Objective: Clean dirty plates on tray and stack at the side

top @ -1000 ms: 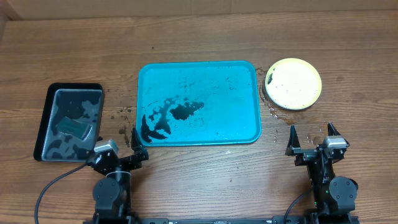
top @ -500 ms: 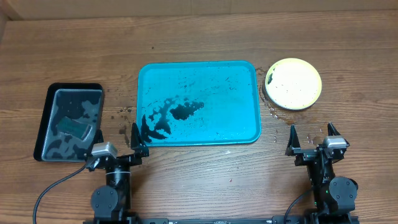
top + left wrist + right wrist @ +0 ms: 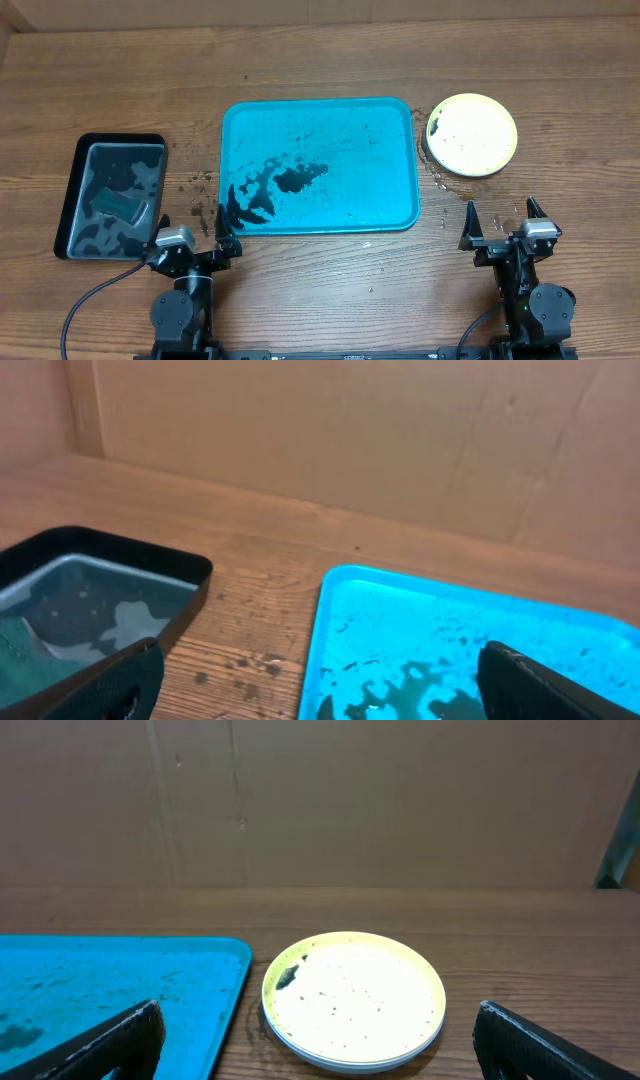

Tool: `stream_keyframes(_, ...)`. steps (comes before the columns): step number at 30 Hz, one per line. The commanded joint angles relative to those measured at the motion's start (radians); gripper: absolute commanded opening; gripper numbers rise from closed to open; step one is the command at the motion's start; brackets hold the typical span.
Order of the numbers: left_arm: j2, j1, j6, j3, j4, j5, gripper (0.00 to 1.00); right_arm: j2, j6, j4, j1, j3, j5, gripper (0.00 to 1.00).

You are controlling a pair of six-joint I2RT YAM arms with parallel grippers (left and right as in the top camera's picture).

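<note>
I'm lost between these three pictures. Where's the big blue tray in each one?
Overhead: the tray sits mid-picture, centre of the table.
Left wrist: tray at lower right, cut by the edge.
Right wrist: tray at lower left, cut by the edge.
Shared landmark: the plates, stacked just right of the tray, seen in overhead and right wrist only.

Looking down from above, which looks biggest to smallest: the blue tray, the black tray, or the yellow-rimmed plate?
1. blue tray
2. black tray
3. yellow-rimmed plate
All three lie flat at about the same distance from the camera, so the order is clear.
</note>
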Motion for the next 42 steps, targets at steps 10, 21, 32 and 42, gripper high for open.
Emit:
stream_keyframes(10,-0.010,0.008,0.323,-0.003,-0.007,0.050,1.00,-0.010,-0.001,0.007,-0.005,-0.010,0.003,1.00)
stream_keyframes(21,-0.010,0.008,0.323,-0.003,-0.007,0.048,1.00,-0.010,-0.001,0.007,-0.005,-0.010,0.003,1.00)
stream_keyframes(32,-0.010,0.043,0.035,-0.003,-0.004,-0.007,1.00,-0.010,-0.001,0.007,-0.005,-0.010,0.003,1.00)
stream_keyframes(42,-0.010,0.065,0.057,-0.003,-0.004,0.003,1.00,-0.010,-0.001,0.007,-0.005,-0.010,0.003,1.00)
